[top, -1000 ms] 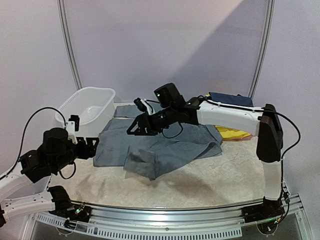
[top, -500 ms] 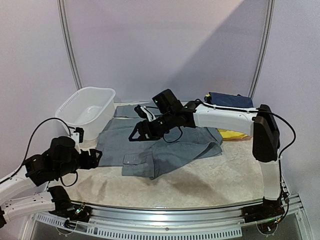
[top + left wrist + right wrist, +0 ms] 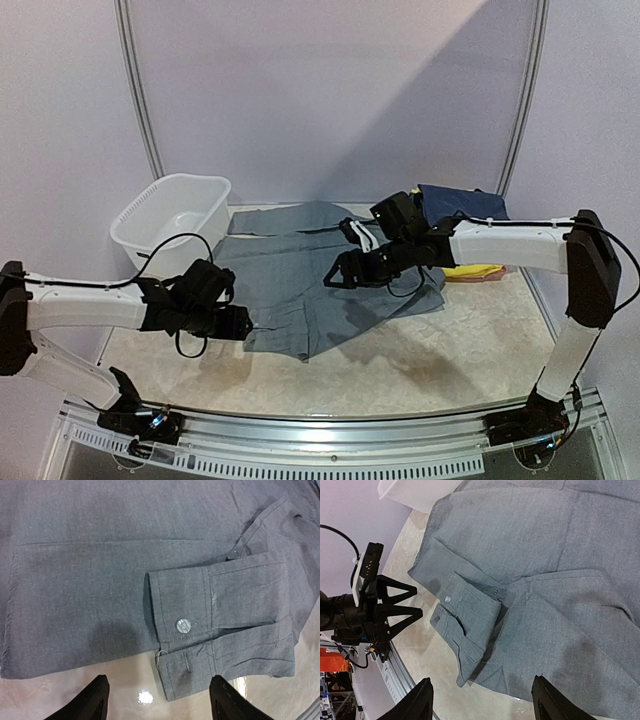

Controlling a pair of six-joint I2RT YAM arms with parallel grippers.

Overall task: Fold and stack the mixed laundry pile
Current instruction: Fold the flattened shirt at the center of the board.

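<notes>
The grey garment (image 3: 290,280) lies spread flat across the middle of the table (image 3: 420,370), and the buttoned cuff (image 3: 182,622) at its near-left corner suggests a shirt with a sleeve doubled over its body rather than trousers. The rest of the pile, a navy piece (image 3: 465,198) on top of a yellow one (image 3: 475,270), sits at the far right, and the white basin (image 3: 195,178) stands at the far left, apart from the cloth. The left gripper (image 3: 238,322) hangs low at the near-left edge of the grey garment with its jaws spread and nothing between them. Its wrist view shows bare table under the fingertips and the cuff just ahead, towards the far side. The right gripper (image 3: 335,277) hovers over the middle of the garment, also spread wide and empty. The folded sleeve's long axis runs roughly left to right along the garment's near edge, with the cuff at its left end. That puts the left arm clearly nearer the cuff, while the right is better placed over the body and the right-hand side. A pinch at the cuff would probably need only a short reach forward and down from the left.
</notes>
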